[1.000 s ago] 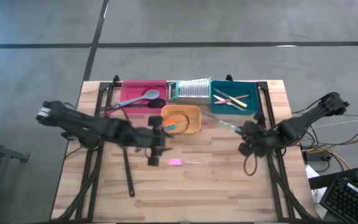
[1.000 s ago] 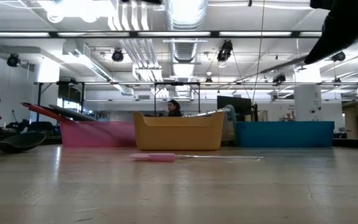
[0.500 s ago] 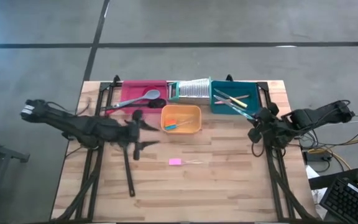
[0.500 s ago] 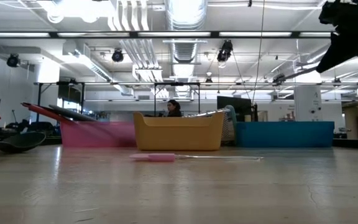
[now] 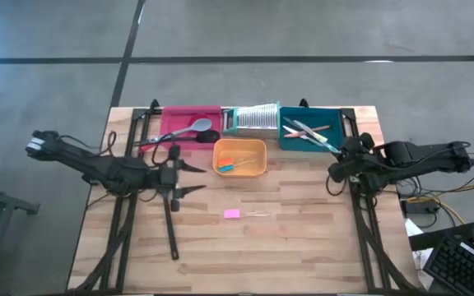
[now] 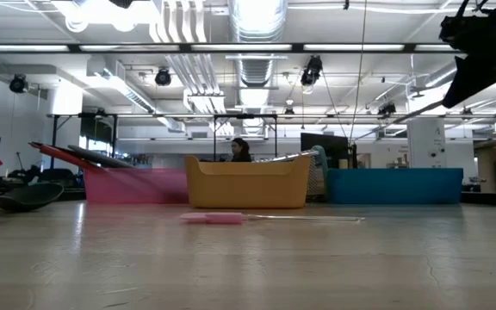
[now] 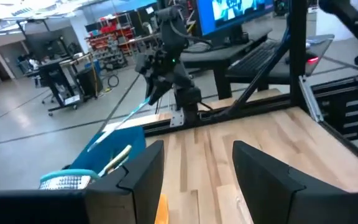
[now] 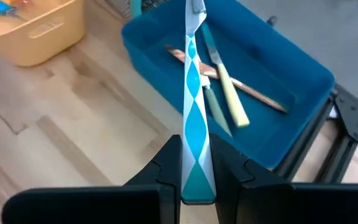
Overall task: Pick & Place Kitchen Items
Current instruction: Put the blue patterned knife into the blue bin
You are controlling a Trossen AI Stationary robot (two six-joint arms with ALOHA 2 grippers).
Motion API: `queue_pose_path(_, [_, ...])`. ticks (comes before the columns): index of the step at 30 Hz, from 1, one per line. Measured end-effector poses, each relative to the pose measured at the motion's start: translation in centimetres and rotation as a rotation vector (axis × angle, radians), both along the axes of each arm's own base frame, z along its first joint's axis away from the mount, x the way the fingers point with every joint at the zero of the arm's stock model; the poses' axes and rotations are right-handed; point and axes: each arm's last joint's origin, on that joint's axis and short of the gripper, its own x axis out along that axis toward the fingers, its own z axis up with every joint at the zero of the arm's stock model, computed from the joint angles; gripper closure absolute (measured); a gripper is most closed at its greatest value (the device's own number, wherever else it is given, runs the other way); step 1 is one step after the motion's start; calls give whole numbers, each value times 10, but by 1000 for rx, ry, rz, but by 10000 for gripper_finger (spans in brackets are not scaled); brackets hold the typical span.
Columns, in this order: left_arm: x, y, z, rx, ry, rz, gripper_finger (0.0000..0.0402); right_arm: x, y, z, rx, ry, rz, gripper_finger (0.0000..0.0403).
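My right gripper [image 5: 336, 162] hangs at the table's right side, shut on a thin utensil with a blue-and-white diamond-patterned handle [image 8: 192, 81]. The utensil's tip reaches over the teal tray [image 5: 329, 141], where yellow-, green- and wood-handled knives [image 8: 225, 93] lie. My left gripper [image 5: 189, 177] hovers open and empty at the left, short of the orange tray [image 5: 239, 168], which has small pieces in it. Spoons [image 5: 189, 129] lie in the pink tray [image 5: 175, 117]. A pink piece [image 5: 232, 214] and a black long-handled utensil [image 5: 171, 232] lie on the table. My right gripper pinches the near end of the patterned handle [image 8: 197, 177] between its two fingers. The utensil runs straight on ahead of the fingers, along their line. The fingers slant down toward the table's far left. The utensil is lifted clear, its tip above the teal tray.
A silver ribbed object [image 5: 252, 117] stands between the pink and teal trays at the far edge. Black frame rails [image 5: 360, 230] run along both sides of the table. Bare wood lies across the near half, around the pink piece.
My left gripper has drawn back from the orange tray toward the table's left edge and tipped up to level. My right gripper has pulled toward the right edge and turned, swinging the patterned utensil from beside the orange tray to over the teal tray.
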Motion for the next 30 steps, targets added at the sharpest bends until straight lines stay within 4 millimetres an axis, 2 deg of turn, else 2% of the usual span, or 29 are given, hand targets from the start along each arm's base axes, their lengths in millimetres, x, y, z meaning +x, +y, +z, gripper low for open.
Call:
queue_pose_path(2, [-1, 1, -4, -6, -24, 14, 207, 0, -3, 1, 18, -1, -29, 362])
queue_pose_path(5, [-3, 2, -19, 15, 28, 51, 207, -1, -7, 1, 21, -4, -83, 362])
queue_pose_path(7, [-5, 3, -15, -1, -14, 67, 207, 0, -10, 3, 20, -11, -116, 362])
queue_pose_path(12, [-6, 4, -20, 1, 9, 70, 207, 7, -18, 11, 42, -48, -168, 362])
queue_pose_path(17, [-7, 4, -21, -15, -2, 72, 207, 26, -27, 16, 59, -44, -101, 362])
queue_pose_path(25, [-7, 4, -28, -26, 20, 74, 207, 40, -47, 1, 166, 111, -131, 362])
queue_pose_path(30, [-7, 4, -27, -30, 10, 73, 207, 47, -59, -4, 146, 174, -131, 362])
